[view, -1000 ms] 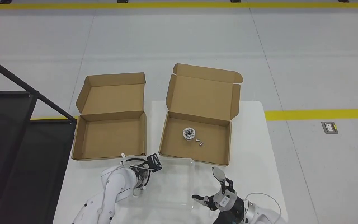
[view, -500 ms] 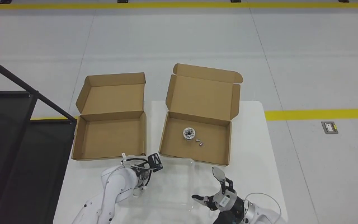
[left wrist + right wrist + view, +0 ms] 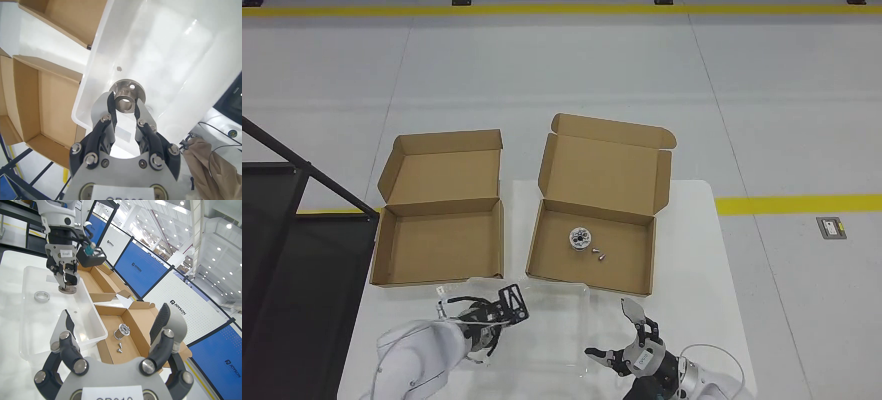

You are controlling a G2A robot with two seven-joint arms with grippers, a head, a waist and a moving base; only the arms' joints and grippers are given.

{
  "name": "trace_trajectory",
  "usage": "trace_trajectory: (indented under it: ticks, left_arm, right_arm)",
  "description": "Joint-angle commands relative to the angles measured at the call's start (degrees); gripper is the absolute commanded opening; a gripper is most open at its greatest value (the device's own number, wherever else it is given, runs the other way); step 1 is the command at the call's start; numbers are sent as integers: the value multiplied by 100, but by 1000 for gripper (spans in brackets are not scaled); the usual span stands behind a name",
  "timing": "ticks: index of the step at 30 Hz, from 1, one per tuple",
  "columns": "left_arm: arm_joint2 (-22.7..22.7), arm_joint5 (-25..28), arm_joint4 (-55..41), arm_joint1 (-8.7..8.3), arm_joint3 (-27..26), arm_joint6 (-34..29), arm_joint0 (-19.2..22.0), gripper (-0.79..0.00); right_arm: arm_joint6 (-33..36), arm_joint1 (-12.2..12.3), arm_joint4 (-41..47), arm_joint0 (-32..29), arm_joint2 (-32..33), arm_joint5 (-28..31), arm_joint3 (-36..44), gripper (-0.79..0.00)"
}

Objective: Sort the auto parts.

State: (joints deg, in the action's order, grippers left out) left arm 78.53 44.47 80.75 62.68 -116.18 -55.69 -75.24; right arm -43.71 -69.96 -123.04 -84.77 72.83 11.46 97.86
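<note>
Above the white counter (image 3: pixel 687 270), over the clear bin (image 3: pixel 90 66), the left end effector (image 3: pixel 123 100) pinches the flanged bushing (image 3: pixel 130 88) by its smooth hub; so shallow a grip could slip on the move. The right end effector (image 3: pixel 116 310) hangs spread.

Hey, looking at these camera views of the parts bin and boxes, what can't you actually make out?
- The dark speck on the clear bin floor, left wrist view: too small to identify.
- The flanged part, same view: hub sides covered by the left tool.
- The two tiny screws in the right box, right wrist view: too small to make out the threads.
</note>
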Motion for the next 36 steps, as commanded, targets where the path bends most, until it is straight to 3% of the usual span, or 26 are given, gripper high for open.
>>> trace_trajectory:
  ticks: [1, 6, 11, 17, 25, 29, 33, 36]
  left_arm:
    - [371, 107, -364, -37, -69, 247, -138, -785]
    - [1370, 649, -1596, -141, 130, 997, -376, -785]
    - [2166, 1353, -2871, -270, 774, 1692, -482, -785]
    - [2276, 1353, -3956, -556, 1271, 2239, -464, -785]
    - [1894, 1353, -5350, -1068, 1831, 2775, -278, -785]
    - [1883, 1353, -5108, -1289, 2057, 2823, -198, -785]
    - [2116, 1310, -3902, -1383, 2187, 3026, -199, -785]
    - [2097, 517, -2954, -1351, 1974, 3163, -279, -785]
  right_arm:
    - [2, 0, 0, 0, 0, 0, 0, 0]
    - [2, 0, 0, 0, 0, 0, 0, 0]
    - [2, 0, 0, 0, 0, 0, 0, 0]
    - [2, 0, 0, 0, 0, 0, 0, 0]
    - [2, 0, 0, 0, 0, 0, 0, 0]
    - [2, 0, 0, 0, 0, 0, 0, 0]
    - [2, 0, 0, 0, 0, 0, 0, 0]
    - [2, 0, 0, 0, 0, 0, 0, 0]
